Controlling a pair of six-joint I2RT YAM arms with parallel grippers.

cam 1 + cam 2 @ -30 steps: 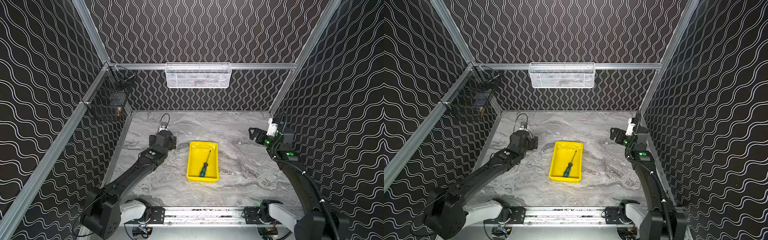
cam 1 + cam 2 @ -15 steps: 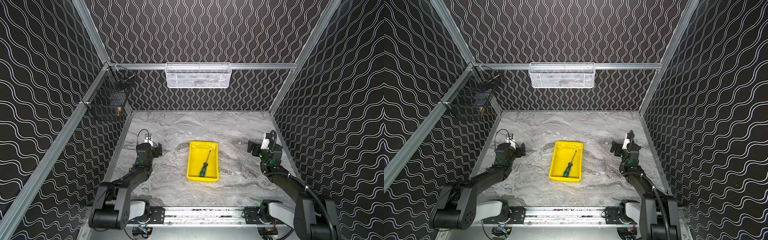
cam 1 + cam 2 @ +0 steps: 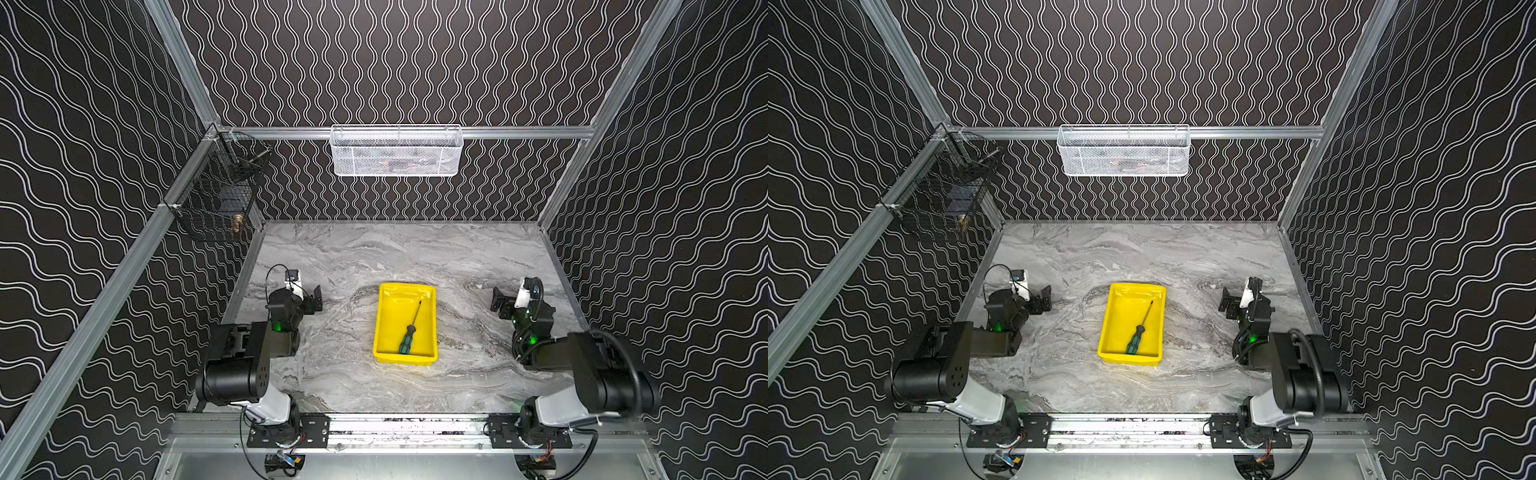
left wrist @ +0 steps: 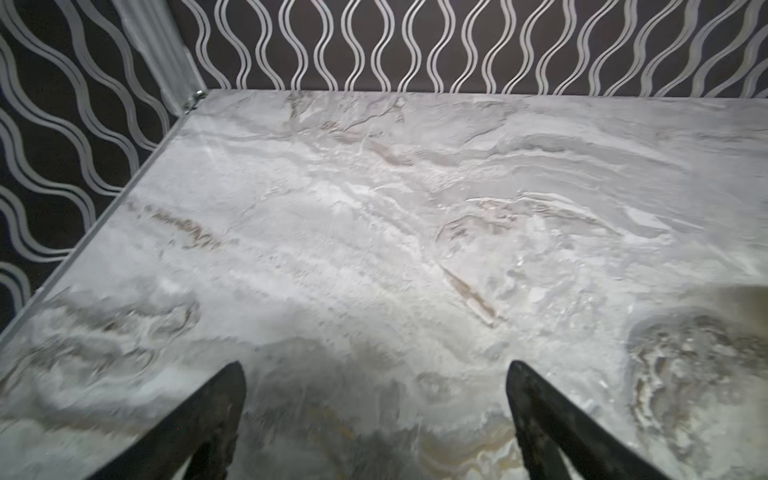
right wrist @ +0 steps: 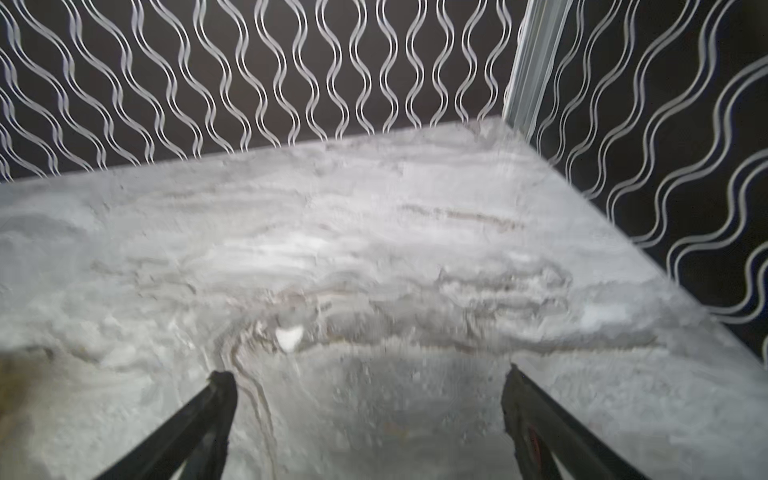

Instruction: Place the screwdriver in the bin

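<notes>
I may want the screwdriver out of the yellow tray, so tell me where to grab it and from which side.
Take the screwdriver by its green-and-black handle, coming straight down, jaws across its width. It lies flat in the yellow tray, whose walls likely block a side approach; the shaft looks too thin to pinch securely.

Cannot identify contents of white mesh basket point(image 3: 397, 153) or black wire basket point(image 3: 216, 195); too small. Cannot read screwdriver point(image 3: 410, 330) tip type.

The green-and-black screwdriver point(image 3: 410, 330) lies diagonally inside the yellow bin point(image 3: 386, 332), handle toward the near wall.
</notes>
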